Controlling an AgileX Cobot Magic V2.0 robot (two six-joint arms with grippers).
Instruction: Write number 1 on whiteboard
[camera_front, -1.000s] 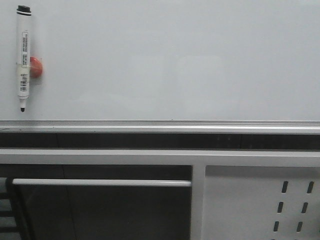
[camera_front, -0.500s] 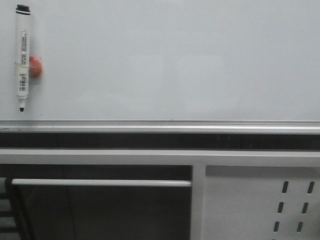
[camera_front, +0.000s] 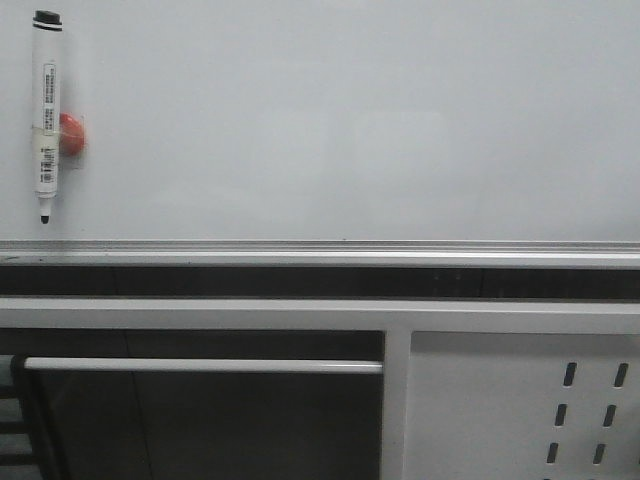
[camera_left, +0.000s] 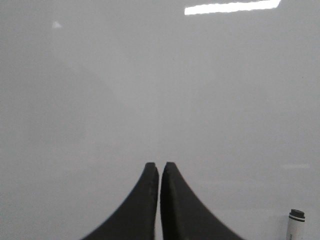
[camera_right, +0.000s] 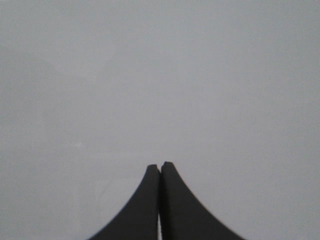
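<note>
The whiteboard (camera_front: 380, 130) fills the upper part of the front view above its silver rail, and no number 1 is on it yet; its face is blank. A white marker pen (camera_front: 46, 115) hangs tip-down at its far left, clipped by a small red holder (camera_front: 70, 133). Both the left gripper (camera_left: 159, 166) and the right gripper (camera_right: 160, 165) face the board with jaws together and empty, so I judge the work unbegun: the next move calls for parting the left jaws and reaching for the pen.

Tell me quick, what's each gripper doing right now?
Left gripper: closed, holding nothing.
Right gripper: closed, holding nothing.
</note>
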